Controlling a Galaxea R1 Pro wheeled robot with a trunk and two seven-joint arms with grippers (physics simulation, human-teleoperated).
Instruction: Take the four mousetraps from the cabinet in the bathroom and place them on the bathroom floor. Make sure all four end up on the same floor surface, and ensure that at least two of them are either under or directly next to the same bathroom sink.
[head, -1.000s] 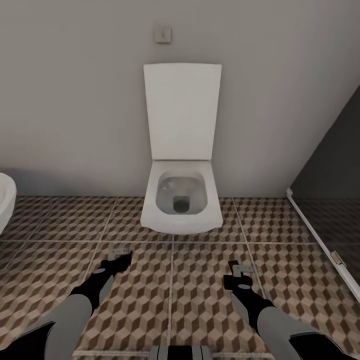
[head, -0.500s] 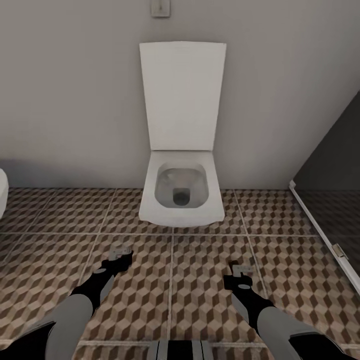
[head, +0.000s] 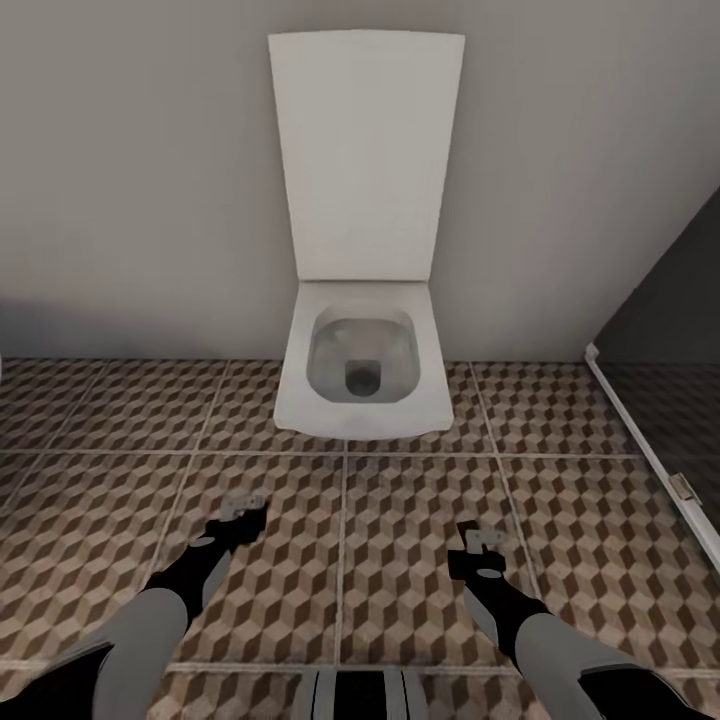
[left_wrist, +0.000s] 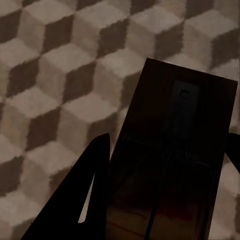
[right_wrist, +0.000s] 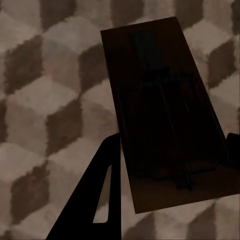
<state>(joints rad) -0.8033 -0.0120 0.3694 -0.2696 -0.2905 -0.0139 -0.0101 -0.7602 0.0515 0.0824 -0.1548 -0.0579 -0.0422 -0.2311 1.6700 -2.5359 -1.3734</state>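
Note:
My left gripper (head: 240, 506) hangs low over the bathroom floor (head: 400, 520), shut on a mousetrap (head: 238, 500). In the left wrist view that mousetrap (left_wrist: 170, 165) is a dark flat board with a wire spring, held between the two fingers. My right gripper (head: 480, 540) is at the same height, shut on a second mousetrap (head: 486, 538). The right wrist view has this mousetrap (right_wrist: 165, 110) above the cube-pattern tiles. The cabinet and the bathroom sink are out of view.
A white toilet (head: 360, 370) with its lid raised stands against the grey wall straight ahead, beyond both grippers. A dark glass panel (head: 670, 320) with a white bottom rail (head: 650, 450) runs along the right. Tiled floor stretches to the left.
The camera has moved toward the toilet, which now looks larger and higher in the picture. The white object at the left edge has slid out of view. Both arms keep their pose.

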